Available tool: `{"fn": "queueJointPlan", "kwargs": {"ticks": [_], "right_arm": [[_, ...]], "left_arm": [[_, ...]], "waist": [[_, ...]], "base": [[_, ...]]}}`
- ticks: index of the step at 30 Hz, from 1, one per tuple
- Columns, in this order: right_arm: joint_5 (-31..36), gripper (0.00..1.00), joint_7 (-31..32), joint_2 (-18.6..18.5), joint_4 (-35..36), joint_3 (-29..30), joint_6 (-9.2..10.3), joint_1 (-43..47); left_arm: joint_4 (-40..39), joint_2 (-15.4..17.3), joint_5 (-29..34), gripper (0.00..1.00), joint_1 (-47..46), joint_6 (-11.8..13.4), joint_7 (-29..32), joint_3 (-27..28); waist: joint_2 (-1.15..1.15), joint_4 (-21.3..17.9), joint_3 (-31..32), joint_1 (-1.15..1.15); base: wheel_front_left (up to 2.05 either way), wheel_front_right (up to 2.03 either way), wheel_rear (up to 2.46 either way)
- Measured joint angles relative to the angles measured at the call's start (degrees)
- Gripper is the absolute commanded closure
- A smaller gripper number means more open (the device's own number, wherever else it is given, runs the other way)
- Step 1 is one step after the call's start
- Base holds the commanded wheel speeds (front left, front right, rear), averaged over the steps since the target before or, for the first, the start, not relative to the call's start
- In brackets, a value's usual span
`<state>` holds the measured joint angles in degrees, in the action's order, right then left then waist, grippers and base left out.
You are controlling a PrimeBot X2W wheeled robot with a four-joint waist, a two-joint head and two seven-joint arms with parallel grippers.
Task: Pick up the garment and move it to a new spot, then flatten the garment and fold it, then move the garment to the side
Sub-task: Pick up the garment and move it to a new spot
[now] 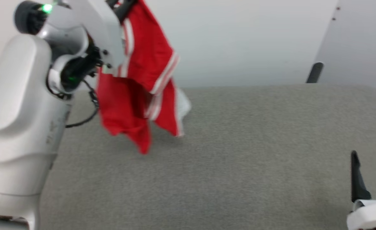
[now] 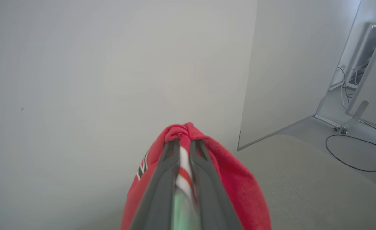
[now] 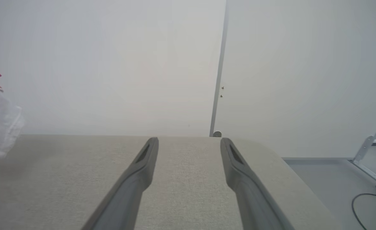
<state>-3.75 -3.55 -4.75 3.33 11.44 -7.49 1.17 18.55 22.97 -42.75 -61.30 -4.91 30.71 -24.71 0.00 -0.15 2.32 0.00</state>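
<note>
My left gripper [image 2: 184, 141] is pinched tight on the garment [image 1: 136, 80], which hangs long and straight down from it over the left end of the grey table [image 1: 255, 166], while my right gripper [image 1: 369, 156] sits spread wide, well apart to the right.
</note>
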Motion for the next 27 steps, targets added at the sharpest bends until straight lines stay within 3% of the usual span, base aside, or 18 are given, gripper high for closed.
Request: {"fn": "queueJointPlan", "kwargs": {"ticks": [9, 15, 27], "right_arm": [[1.3, 0.0, 0.5, 1.4, 1.7, 4.4, 0.0, 1.6], [1.2, 0.0, -0.1, 1.7, 0.8, 4.3, 0.0, 1.5], [-1.0, 0.0, -2.5, 1.8, -4.0, 3.2, 0.0, 0.1]], "left_arm": [[-9.1, -4.6, -1.5, 1.0, 2.4, 3.5, 3.6, -2.9], [-11.1, -5.6, -1.1, 1.0, 5.4, 4.4, 5.5, -6.0], [-8.7, -0.6, -0.6, 1.0, 16.3, 4.2, 7.7, -9.7]], "waist": [[0.0, -5.1, -1.0, 0.0], [0.0, -7.6, -2.8, 0.0], [0.0, -10.0, -6.6, 0.0]], "base": [[0.0, 0.0, 0.0], [0.0, 0.0, 0.0], [0.0, 0.0, 0.0]]}}
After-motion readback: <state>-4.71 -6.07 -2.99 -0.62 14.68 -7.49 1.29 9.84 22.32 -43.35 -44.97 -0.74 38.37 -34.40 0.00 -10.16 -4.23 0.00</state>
